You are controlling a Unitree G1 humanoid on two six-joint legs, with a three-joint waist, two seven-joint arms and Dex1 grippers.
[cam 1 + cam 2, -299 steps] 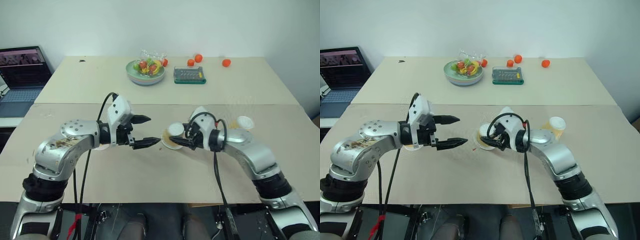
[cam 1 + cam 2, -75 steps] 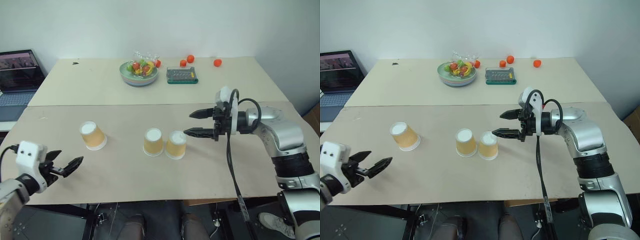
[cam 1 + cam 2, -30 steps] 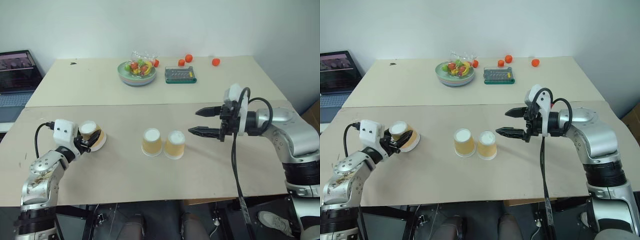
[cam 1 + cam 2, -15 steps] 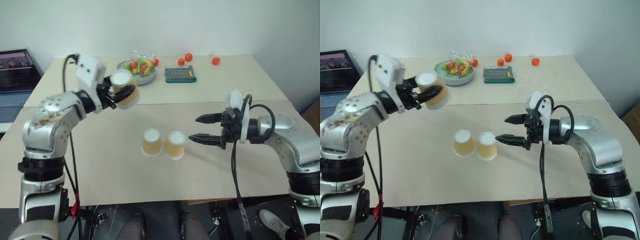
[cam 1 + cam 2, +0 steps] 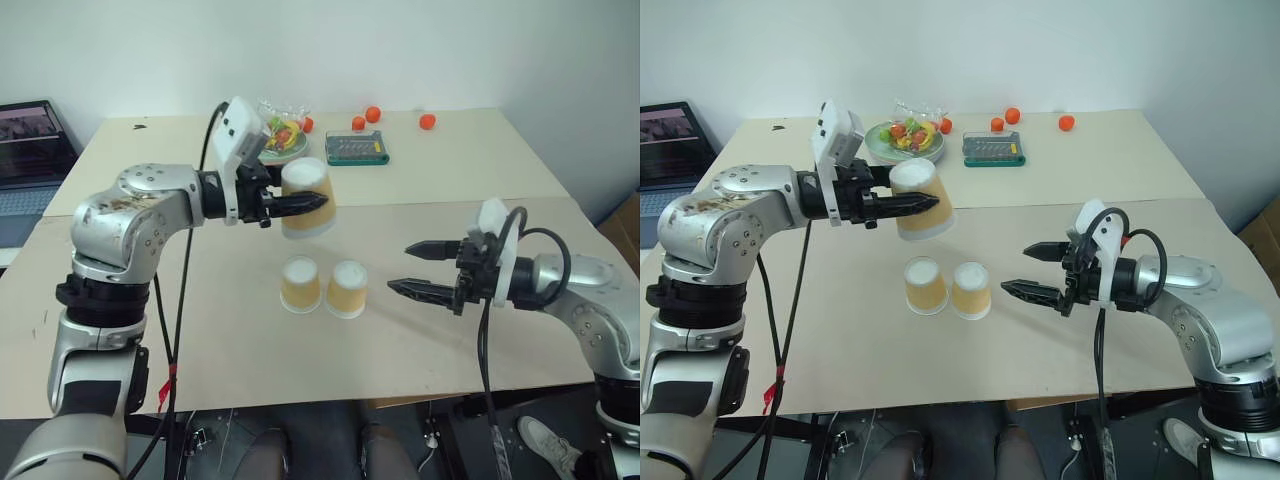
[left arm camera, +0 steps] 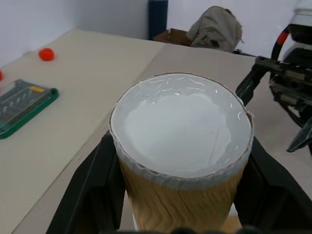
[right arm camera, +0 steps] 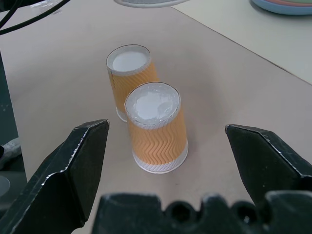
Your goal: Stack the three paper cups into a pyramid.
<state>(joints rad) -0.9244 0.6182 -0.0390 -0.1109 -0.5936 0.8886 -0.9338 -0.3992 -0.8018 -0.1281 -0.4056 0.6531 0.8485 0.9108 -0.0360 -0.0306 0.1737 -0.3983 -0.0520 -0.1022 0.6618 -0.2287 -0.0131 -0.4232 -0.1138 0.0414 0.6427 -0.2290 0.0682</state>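
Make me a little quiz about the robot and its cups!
1. True or false: the left gripper holds a cup in the air.
2. How many cups stand upside down, side by side, on the table?
A. one
B. two
C. three
3. Fill in: the right gripper is ____ and holds nothing.

Key: 1 true. 2 B; the pair stands in the middle, below the lifted cup. 3 open.
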